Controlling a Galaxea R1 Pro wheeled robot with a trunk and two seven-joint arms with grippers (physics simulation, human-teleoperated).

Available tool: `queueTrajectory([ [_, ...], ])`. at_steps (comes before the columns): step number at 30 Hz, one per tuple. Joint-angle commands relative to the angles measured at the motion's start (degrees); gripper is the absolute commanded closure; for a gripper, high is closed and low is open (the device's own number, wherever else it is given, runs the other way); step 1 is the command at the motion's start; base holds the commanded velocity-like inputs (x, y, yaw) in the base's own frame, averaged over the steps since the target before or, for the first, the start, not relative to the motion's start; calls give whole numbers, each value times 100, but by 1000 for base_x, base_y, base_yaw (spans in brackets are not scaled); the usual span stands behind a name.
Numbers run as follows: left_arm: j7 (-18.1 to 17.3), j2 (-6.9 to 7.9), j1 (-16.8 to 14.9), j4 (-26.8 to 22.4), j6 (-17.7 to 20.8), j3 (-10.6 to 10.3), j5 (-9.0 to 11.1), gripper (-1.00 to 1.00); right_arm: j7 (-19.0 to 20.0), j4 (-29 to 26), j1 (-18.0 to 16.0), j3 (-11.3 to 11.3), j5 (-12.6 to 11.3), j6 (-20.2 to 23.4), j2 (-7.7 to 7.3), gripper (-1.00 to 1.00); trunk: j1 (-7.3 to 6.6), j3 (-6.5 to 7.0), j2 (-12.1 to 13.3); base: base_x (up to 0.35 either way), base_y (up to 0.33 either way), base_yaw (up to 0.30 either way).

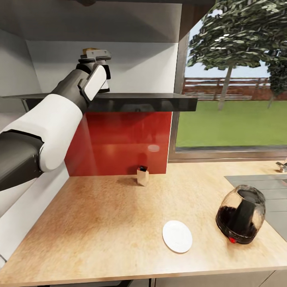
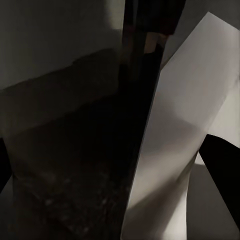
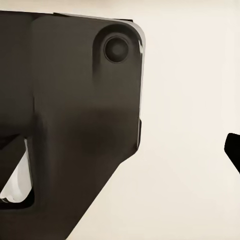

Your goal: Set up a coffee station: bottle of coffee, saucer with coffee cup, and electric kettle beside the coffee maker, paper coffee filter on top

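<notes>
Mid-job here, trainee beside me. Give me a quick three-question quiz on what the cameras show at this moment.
1. True or false: the saucer already has a cup on it.
2. Which arm reaches up to the shelf? A) left B) right
3. Fill in: the kettle stands on the countertop between the saucer and the ____.

Key: 1 false, the saucer is bare. 2 A, the left arm, its gripper up at a yellow-capped bottle. 3 sink.
</notes>
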Motion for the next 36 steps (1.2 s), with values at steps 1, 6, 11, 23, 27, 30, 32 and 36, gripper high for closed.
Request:
queueTrajectory([
  [1, 47, 4, -7, -4, 23, -52, 55, 100, -21, -14, 2, 45, -47, -6, 1, -100, 4, -12, -12, 0, -9, 0],
  [6, 54, 10, -7, -3, 25, -59, 55, 100, -21, -16, 1, 25, -87, -6, 4, -100, 4, -12, -12, -1, -176, 0],
  [11, 54, 5, -7, -4, 26, -65, 55, 100, -18, -22, 0, 22, -93, -6, 9, -100, 4, -12, -12, -49, -262, -3],
  [23, 62, 2, -7, -12, 26, -71, 55, 100, -12, -23, 0, 17, -94, -6, 13, -100, 4, 25, -12, -76, -270, -229],
  [27, 63, -4, -7, -12, 26, -76, 55, 100, -12, -68, 2, 14, -94, -6, 13, -100, 4, 38, -12, -93, -270, -281],
  [30, 63, -6, -7, -12, 21, -77, 55, 100, -12, -99, 0, 13, -94, -6, 13, -100, 4, 43, -12, -96, -271, -282],
  [32, 63, -11, -7, -12, 22, -77, 55, 100, -12, -101, 1, 13, -94, -6, 13, -100, 4, 44, -12, -96, -271, -282],
  [36, 63, -13, -7, -12, 26, -77, 61, 100, -12, -106, 1, 13, -94, -6, 13, -100, 4, 45, -12, -54, -268, -282],
])
